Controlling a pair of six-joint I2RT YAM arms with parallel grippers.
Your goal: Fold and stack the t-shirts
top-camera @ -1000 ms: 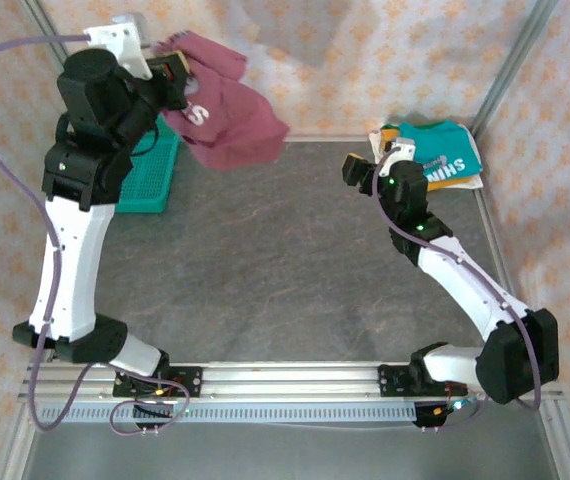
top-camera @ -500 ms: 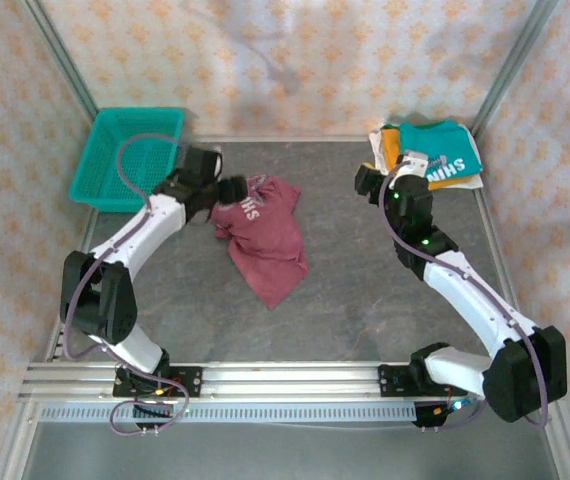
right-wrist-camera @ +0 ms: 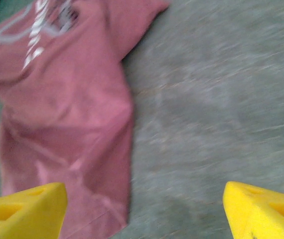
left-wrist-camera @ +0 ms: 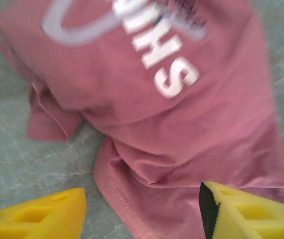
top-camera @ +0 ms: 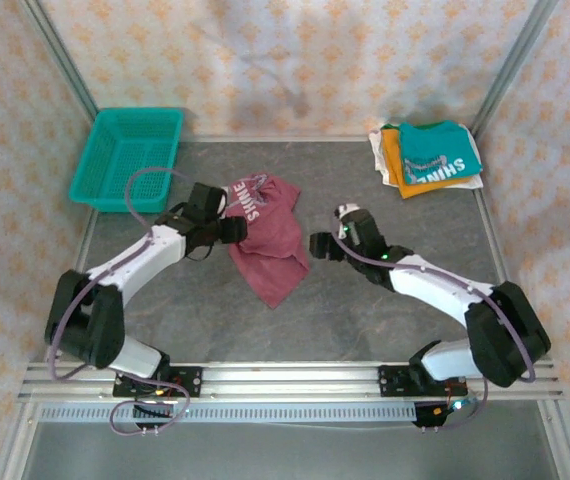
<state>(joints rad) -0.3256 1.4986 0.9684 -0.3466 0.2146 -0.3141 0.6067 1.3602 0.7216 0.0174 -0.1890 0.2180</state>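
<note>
A maroon t-shirt [top-camera: 270, 238] with white "SHINE" print lies crumpled on the grey table, also seen close up as the maroon shirt [left-wrist-camera: 182, 124] and the shirt [right-wrist-camera: 62, 114]. My left gripper [top-camera: 233, 229] hovers at its left edge, open, yellow fingers [left-wrist-camera: 42, 216] straddling a hem fold, gripping nothing. My right gripper [top-camera: 317, 246] is open just right of the shirt, nothing between its fingers [right-wrist-camera: 261, 209]. A folded stack sits at the back right: the teal t-shirt [top-camera: 437, 155] on top, orange-yellow [top-camera: 397, 168] and cream [top-camera: 377, 148] ones beneath.
A teal mesh basket [top-camera: 127, 155] stands at the back left corner. Metal frame posts and patterned cloth walls surround the table [top-camera: 295, 320]. Bare grey surface stretches in front of the shirt and between the arms.
The left gripper lifted the maroon shirt out, dropped it on the table and opened. The right arm swung from the stack down toward the shirt's right side.
</note>
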